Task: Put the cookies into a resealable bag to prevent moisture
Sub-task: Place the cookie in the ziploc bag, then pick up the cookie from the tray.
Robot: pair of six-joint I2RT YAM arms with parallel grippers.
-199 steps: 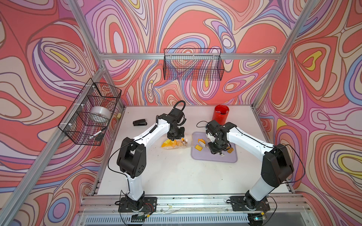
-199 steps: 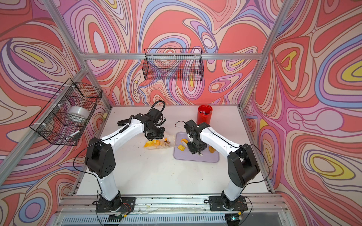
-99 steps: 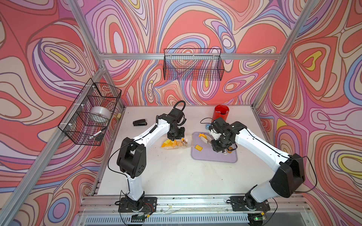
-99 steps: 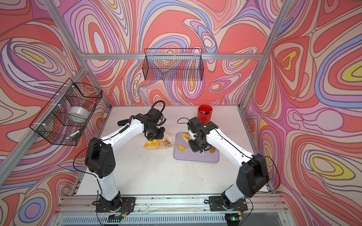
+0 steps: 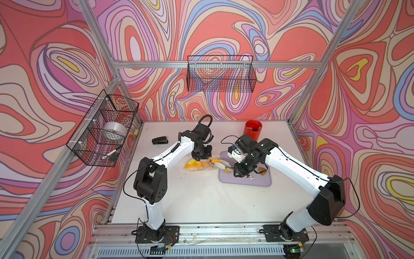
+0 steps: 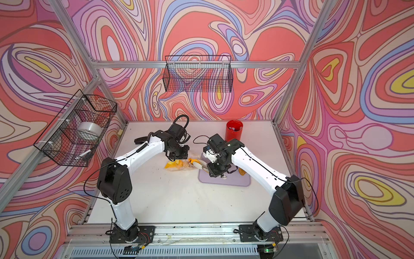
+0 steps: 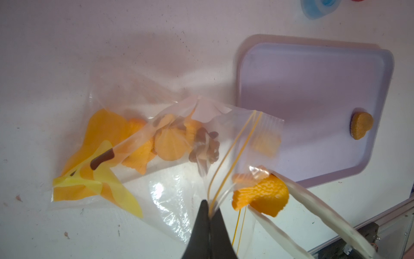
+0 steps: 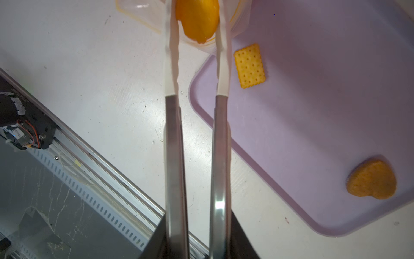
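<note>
left tool (image 7: pixel 209 215) clamped on rim of resealable bag (image 7: pixel 170 195) | right tool (image 5: pixel 240 169) closed on tongs (image 8: pixel 220 134), orange cookie (image 7: pixel 262 195) pinched at bag mouth | bag laid just beside lavender tray (image 8: pixel 313 112) | cracker (image 8: pixel 249 66) and heart cookie (image 8: pixel 371 179) seen on tray

Lab robot cell: aluminium frame (image 5: pixel 156 64), swirl-patterned backdrop walls (image 5: pixel 224 27).

Orange cookies (image 7: pixel 170 143), lavender tray (image 7: pixel 313 89), red cup (image 5: pixel 253 132).

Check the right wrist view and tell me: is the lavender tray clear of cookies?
No, a square cracker and a heart-shaped cookie lie on the lavender tray.
</note>
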